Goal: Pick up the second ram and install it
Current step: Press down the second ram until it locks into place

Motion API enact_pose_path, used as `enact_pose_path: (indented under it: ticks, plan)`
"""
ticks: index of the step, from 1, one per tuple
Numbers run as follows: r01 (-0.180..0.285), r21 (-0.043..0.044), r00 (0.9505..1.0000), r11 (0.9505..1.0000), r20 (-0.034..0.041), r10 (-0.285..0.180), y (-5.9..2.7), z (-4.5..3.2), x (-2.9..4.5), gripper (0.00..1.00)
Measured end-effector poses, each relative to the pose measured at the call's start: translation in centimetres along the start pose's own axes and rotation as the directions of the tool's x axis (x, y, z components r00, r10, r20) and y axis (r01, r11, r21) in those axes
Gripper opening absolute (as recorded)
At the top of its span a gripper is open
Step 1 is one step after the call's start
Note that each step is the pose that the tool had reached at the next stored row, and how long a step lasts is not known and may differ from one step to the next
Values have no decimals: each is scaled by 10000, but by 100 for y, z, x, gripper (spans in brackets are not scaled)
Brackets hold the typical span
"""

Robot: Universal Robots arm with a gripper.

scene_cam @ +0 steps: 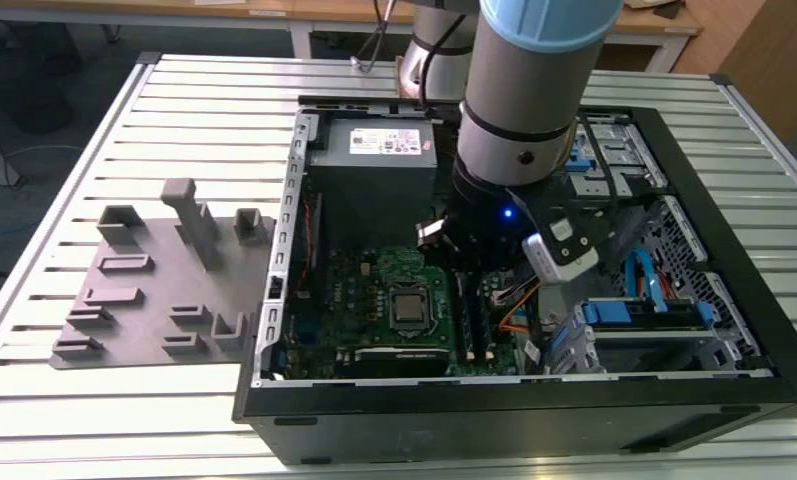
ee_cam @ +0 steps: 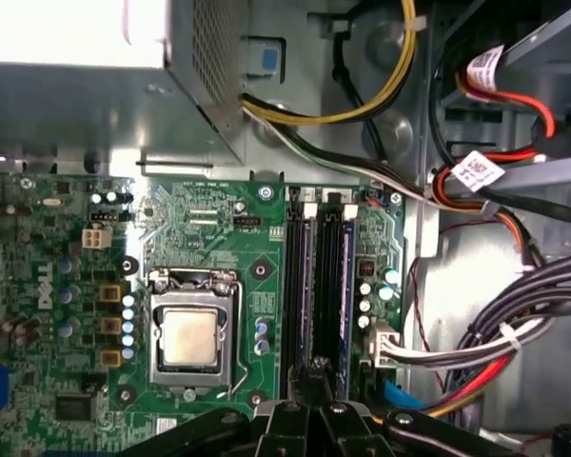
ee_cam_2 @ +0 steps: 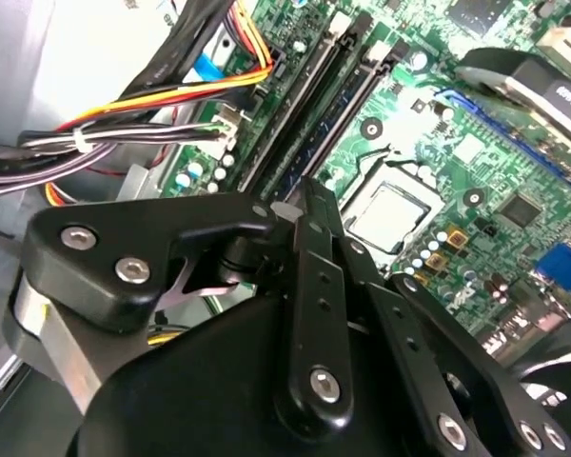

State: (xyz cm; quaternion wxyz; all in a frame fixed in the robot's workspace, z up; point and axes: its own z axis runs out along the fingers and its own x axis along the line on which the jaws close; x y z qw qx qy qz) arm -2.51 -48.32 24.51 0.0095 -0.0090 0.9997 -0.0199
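Observation:
My gripper [scene_cam: 468, 272] is down inside the open computer case [scene_cam: 271, 300], just above the motherboard's memory slots. In both wrist views its black fingers are pressed together, tip [ee_cam_2: 307, 195] over the near end of the slots [ee_cam: 320, 369], with nothing visible between them. Two long dark slots run side by side beside the processor. A thin bluish-grey stick that I take for the second ram [ee_cam: 344, 286] stands edge-on in the slot nearer the cables [ee_cam_2: 335, 119]. A similar strip [ee_cam: 307, 286] stands in the neighbouring slot. Whether the fingertips touch the ram is hidden.
The square silver processor [ee_cam: 190, 340] lies close beside the slots. Cable bundles [ee_cam: 514, 333] hang on the slots' other side. The power supply [scene_cam: 371, 150] and drive cage [scene_cam: 638, 310] crowd the case. A grey fixture plate [scene_cam: 145, 290] with posts lies at the exterior view's left.

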Motion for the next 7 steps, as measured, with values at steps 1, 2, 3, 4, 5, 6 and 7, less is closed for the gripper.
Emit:
enact_pose_path:
  ticks: [1, 2, 3, 4, 5, 6, 7]
  plan:
    - [0, -2, 10000, 10000, 1, 0, 0, -6, 0, 7]
    - [0, -4, 10000, 10000, 2, 0, 0, -6, 0, 7]
    - [0, -5, 10000, 10000, 1, 0, 0, -6, 0, 7]
    - [0, -2, 10000, 10000, 0, 0, 0, -7, 0, 7]
    - [0, -3, 10000, 10000, 1, 0, 0, -8, 0, 7]
    - [0, -2, 10000, 10000, 1, 0, 0, -8, 0, 7]
    - [0, -2, 10000, 10000, 1, 0, 0, -8, 0, 7]
